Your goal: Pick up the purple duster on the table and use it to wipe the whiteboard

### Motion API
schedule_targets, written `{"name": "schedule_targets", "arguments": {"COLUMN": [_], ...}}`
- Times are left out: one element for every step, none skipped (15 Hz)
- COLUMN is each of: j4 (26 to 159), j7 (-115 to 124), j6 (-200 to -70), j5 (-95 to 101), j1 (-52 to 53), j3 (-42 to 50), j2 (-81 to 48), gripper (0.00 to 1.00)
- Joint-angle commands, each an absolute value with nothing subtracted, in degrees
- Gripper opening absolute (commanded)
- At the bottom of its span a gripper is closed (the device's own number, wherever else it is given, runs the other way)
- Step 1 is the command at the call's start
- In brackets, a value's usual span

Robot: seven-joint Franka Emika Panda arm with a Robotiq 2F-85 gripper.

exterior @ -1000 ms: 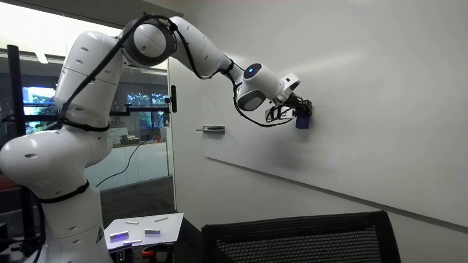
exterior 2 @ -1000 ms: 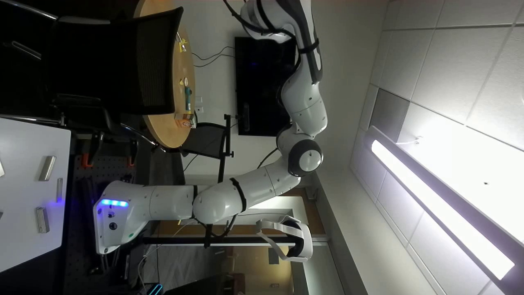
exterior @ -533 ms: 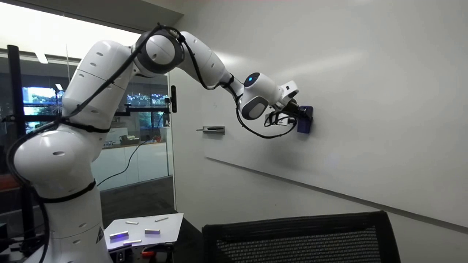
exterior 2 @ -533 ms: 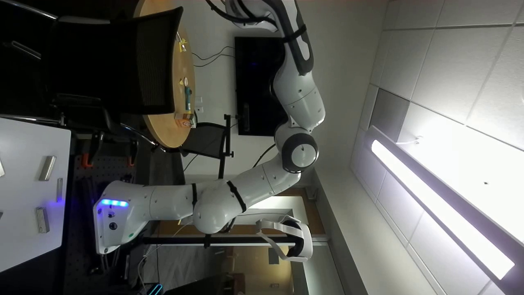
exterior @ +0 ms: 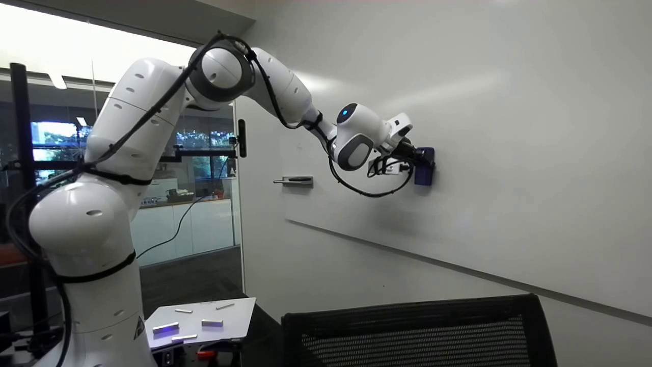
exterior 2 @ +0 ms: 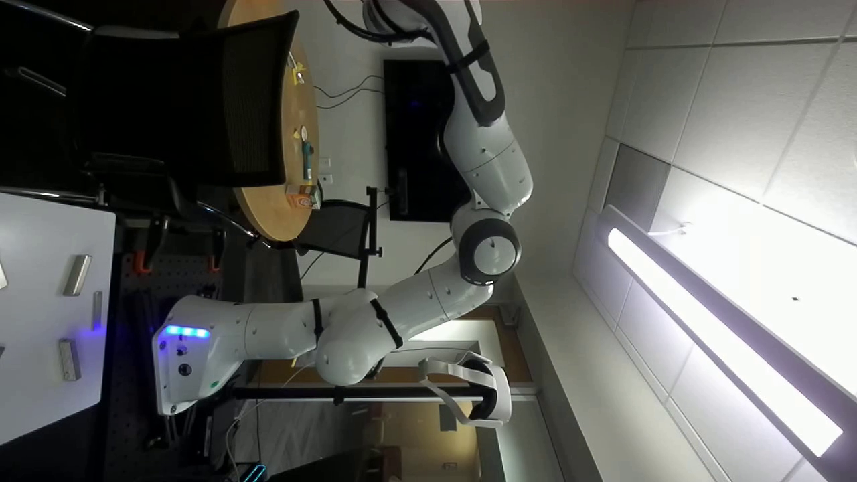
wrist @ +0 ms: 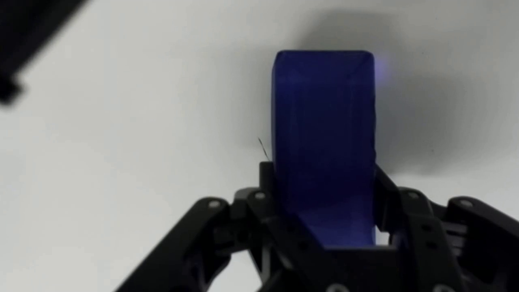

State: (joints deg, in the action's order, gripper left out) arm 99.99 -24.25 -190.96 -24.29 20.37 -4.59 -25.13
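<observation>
Now that the arm has dipped over the last second, the purple duster sits a little lower at the whiteboard in an exterior view, likely a wiping stroke under way, though contact cannot be told for sure. The gripper has its jaws parted just the duster's width, pinching it from both sides

The duster was dark bluish-purple, the whiteboard greyish white, the tool black, the arm white and grey.
</observation>
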Motion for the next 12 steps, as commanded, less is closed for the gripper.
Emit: {"name": "schedule_targets", "arguments": {"j4": [98.6,99.3,101.4,102.5,104.4,105.9,107.4,108.4,109.3,110.2,110.8,111.0], "j7": [-14.1,-18.5,-17.9,-18.5,-18.7,-18.7,-18.6,-18.4,-18.3,-18.4,-18.6,-18.8], "j6": [-192.3,-192.5,-193.2,-193.7,-194.3,-195.0,-195.4,-195.8,-196.0,-196.3,-197.1,-197.8], "j5": [-11.6,-14.2,-11.9,-11.0,-9.0,-6.9,-4.6,-2.3,-0.3,1.5,2.9,3.8], "j1": [20.3,18.7,17.1,15.9,13.8,12.0,10.1,8.2,6.6,5.5,4.7,4.7], "j3": [-7.1,-10.1,-12.6,-15.1,-18.9,-22.5,-26.6,-30.4,-33.9,-36.7,-38.5,-38.9], "j2": [-25.6,-25.1,-24.0,-23.4,-22.7,-22.2,-22.0,-22.2,-22.6,-22.9,-23.3,-23.8], "gripper": [0.3,0.3,0.3,0.3,0.3,0.3,0.3,0.3,0.3,0.3,0.3,0.3]}}
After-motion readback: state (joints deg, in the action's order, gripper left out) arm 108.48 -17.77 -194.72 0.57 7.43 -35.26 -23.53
